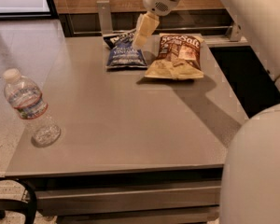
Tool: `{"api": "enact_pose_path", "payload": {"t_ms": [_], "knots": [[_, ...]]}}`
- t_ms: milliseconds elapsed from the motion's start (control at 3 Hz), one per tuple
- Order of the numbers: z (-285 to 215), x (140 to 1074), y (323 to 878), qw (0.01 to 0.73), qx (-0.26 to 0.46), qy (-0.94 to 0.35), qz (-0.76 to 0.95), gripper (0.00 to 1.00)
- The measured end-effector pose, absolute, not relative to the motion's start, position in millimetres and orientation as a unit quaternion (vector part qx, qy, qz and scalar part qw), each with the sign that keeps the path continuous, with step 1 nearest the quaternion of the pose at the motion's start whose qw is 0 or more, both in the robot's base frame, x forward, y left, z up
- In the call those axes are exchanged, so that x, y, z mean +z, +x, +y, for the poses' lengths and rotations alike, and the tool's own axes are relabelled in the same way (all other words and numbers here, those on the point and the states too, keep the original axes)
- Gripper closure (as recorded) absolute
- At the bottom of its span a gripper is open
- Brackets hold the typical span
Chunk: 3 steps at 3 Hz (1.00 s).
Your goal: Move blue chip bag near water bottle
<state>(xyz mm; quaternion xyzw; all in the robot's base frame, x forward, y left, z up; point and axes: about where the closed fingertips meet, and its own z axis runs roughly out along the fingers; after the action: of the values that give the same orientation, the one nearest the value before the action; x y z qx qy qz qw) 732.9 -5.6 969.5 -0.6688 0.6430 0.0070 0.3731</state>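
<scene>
While the gripper [145, 31] hangs above the blue chip bag [126, 56] at the far edge of the table [130, 125], whether it is open cannot be told; the water bottle [30, 108] stands well apart at the left edge, bare tabletop between.
</scene>
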Motion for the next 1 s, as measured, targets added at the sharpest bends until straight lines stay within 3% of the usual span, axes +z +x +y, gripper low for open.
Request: {"api": "enact_pose_path", "payload": {"t_ms": [1000], "knots": [[32.3, 900.9, 744.0, 0.293, 0.033, -0.702, 0.648, 0.00]]}}
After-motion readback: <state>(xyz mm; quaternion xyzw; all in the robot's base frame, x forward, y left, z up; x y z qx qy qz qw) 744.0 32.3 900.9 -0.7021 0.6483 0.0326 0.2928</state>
